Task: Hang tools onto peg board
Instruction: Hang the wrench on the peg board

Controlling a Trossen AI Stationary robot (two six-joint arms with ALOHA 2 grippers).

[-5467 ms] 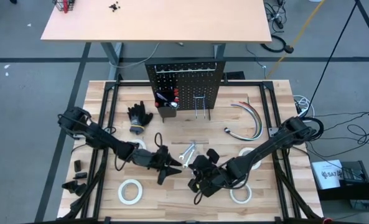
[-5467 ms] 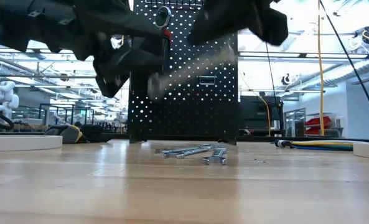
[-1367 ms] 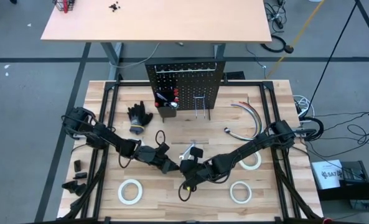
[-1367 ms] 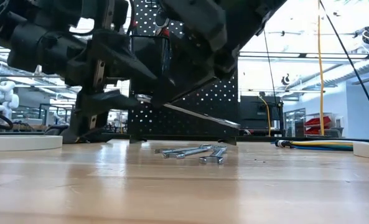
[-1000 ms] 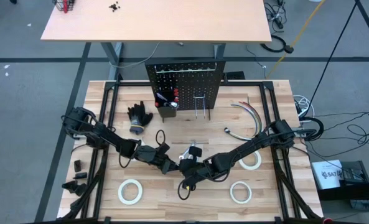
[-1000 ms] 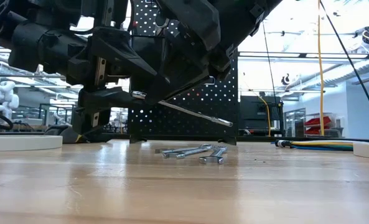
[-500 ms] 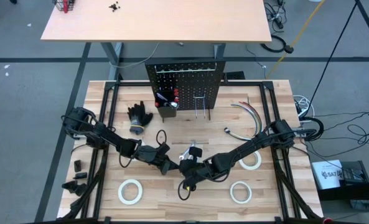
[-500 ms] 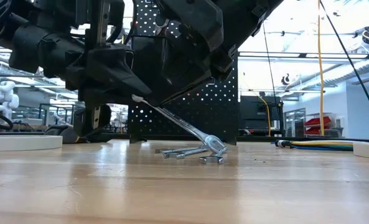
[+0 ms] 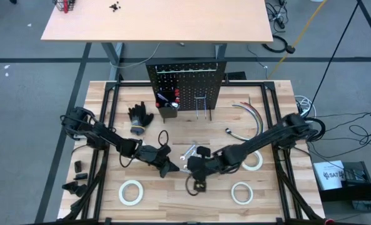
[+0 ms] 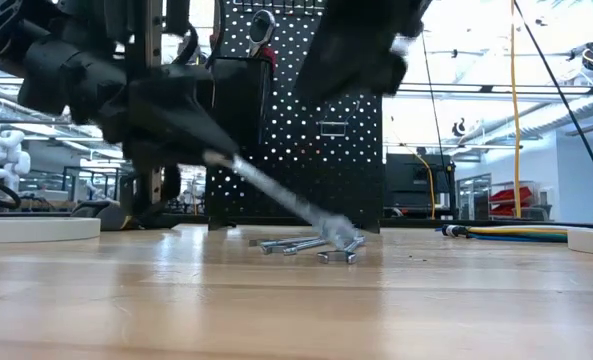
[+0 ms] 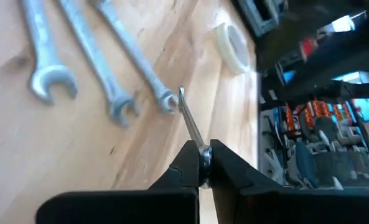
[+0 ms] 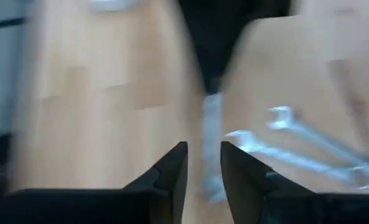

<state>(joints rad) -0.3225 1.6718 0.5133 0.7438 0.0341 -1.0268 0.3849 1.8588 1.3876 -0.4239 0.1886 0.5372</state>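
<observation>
High view: the left gripper [image 9: 171, 167] sits at mid-table, clamped on 1 small wrench [image 9: 179, 164] by its end. The right gripper [image 9: 196, 177] is just beside it, its fingers parted a little and holding nothing. More wrenches [image 9: 190, 150] lie loose between the grippers and the peg board [image 9: 186, 81], which stands upright at the table's far edge, well apart from both arms.

Low view: the held wrench [image 10: 276, 196] slants down from the left gripper [image 10: 208, 152], its free end touching or nearly touching the loose wrenches [image 10: 306, 243] on the wood. Swinging it from here could scatter that pile, or lever the wrench out of the pinch.

Left wrist view: the fingertips [image 11: 190, 163] pinch only the very end of the wrench [image 11: 191, 121], a thin hold. It may twist when aimed at a wire hook.

Right wrist view: the right gripper [image 12: 204, 163] shows a narrow empty gap, with the held wrench [image 12: 211, 134] just ahead of it. The 2 arms are close enough to bump.
</observation>
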